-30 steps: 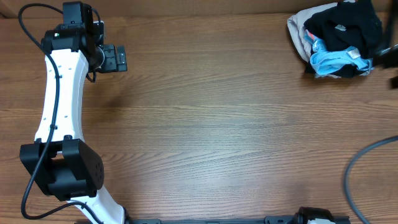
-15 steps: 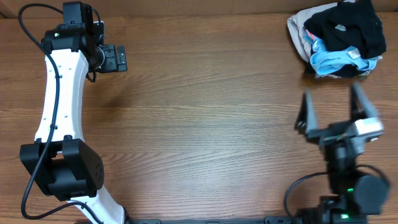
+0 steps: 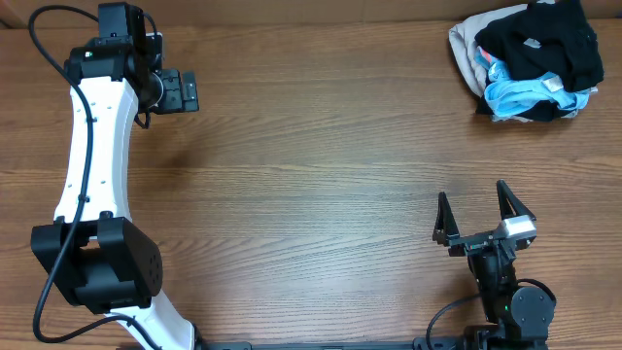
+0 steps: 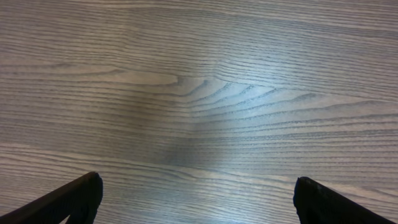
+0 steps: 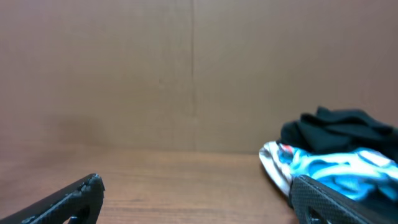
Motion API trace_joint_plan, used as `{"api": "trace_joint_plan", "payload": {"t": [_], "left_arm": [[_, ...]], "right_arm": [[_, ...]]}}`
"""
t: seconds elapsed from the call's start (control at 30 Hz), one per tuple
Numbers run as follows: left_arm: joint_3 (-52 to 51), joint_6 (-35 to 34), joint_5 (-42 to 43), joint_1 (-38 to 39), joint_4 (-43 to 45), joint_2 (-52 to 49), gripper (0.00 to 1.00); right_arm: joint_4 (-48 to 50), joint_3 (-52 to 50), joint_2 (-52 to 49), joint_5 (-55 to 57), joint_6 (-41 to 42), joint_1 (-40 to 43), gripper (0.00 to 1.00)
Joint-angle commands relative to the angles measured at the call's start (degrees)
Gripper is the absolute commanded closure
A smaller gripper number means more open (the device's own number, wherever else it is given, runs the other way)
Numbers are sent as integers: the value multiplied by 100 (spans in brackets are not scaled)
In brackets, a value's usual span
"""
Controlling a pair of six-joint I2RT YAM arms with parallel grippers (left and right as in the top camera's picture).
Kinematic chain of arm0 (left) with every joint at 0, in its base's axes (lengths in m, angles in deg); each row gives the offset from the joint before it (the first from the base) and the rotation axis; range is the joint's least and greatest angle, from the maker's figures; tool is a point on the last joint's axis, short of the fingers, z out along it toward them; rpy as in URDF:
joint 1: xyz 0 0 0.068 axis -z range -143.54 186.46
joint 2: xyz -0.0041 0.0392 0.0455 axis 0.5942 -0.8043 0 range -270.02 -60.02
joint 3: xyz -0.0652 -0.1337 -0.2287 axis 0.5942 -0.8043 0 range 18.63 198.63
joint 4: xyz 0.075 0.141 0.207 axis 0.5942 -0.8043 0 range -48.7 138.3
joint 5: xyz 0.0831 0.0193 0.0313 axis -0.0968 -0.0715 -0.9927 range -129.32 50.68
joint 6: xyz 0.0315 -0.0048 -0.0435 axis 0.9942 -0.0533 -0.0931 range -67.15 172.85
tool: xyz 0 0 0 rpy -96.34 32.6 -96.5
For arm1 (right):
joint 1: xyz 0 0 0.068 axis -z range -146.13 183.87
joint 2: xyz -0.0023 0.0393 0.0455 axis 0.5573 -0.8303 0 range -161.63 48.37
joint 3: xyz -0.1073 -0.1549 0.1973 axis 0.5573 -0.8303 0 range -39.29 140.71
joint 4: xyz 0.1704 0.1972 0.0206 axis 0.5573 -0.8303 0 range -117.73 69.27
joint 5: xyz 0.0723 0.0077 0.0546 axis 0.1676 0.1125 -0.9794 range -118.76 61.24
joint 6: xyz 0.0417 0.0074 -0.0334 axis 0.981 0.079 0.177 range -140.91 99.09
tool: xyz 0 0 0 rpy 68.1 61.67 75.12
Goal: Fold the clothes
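Observation:
The black shirt point(image 3: 544, 37) lies crumpled on top of a pile at the table's far right corner, a small white logo showing on it. It also shows in the right wrist view point(image 5: 336, 132) at the right, far ahead. My right gripper point(image 3: 477, 209) is open and empty at the near right, well short of the pile. My left gripper point(image 3: 192, 91) is at the far left, far from the shirt. In the left wrist view its open fingers point(image 4: 196, 193) hang over bare wood.
A light-blue-and-white garment point(image 3: 525, 92) and a beige garment point(image 3: 470, 44) lie under the shirt in the same pile. A brown wall point(image 5: 186, 74) stands behind the wooden table point(image 3: 330, 185).
My right arm has come into view from the right edge and drawn back toward the near edge of the table, gripper open. The left arm and the pile have not moved.

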Motion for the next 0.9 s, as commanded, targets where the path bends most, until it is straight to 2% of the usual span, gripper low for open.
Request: {"api": "trace_joint_plan", "payload": {"t": [0.0,0.23,0.87], "left_arm": [[133,-52,61,0,0,-35,0],[133,-52,61,0,0,-33,0],[133,-52,61,0,0,-35,0]], "right_arm": [[-638,-59,404,372,63,-37,0],[-1543,-59,461,374,66,-37,0],[-1510,-57,457,448,63,-37,0]]}}
